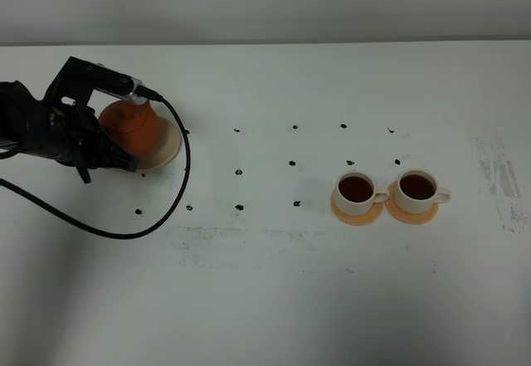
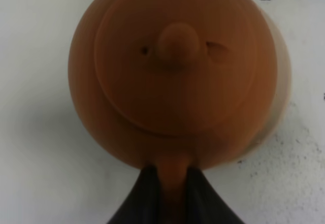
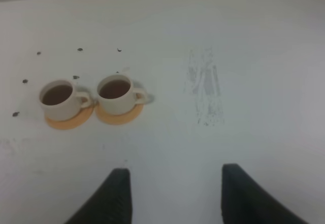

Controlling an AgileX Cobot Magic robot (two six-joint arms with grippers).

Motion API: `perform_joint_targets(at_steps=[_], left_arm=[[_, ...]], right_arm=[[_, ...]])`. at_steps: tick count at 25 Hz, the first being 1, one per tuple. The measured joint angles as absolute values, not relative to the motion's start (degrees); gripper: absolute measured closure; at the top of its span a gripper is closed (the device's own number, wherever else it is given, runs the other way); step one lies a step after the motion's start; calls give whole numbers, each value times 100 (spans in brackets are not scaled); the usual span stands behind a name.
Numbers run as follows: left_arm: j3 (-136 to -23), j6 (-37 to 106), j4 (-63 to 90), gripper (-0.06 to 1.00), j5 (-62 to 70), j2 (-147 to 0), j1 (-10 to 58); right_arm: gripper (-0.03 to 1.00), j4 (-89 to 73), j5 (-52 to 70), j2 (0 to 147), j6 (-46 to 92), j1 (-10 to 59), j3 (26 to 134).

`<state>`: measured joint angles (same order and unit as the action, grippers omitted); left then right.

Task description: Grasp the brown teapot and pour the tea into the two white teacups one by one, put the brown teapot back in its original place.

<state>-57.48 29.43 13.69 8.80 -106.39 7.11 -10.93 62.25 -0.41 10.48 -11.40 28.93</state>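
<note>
The brown teapot is over the beige saucer at the table's left; I cannot tell whether it rests on it. My left gripper is shut on the teapot's loop handle. In the left wrist view the black fingers clamp the handle below the lidded teapot, and the saucer's edge shows beside it. The two white teacups stand on orange saucers at right, each holding dark tea. They also show in the right wrist view. My right gripper is open and empty, well short of the cups.
Small black dots mark a grid across the white table. A black cable loops from the left arm over the table. A scuffed grey patch lies at the far right.
</note>
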Motion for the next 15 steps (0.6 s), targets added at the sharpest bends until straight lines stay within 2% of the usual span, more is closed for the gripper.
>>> perform_joint_targets(at_steps=[15], left_arm=[[-5748, 2943, 1175, 82, 794, -10712, 825]], right_arm=[[54, -1093, 6225, -41, 1048, -1140, 2893]])
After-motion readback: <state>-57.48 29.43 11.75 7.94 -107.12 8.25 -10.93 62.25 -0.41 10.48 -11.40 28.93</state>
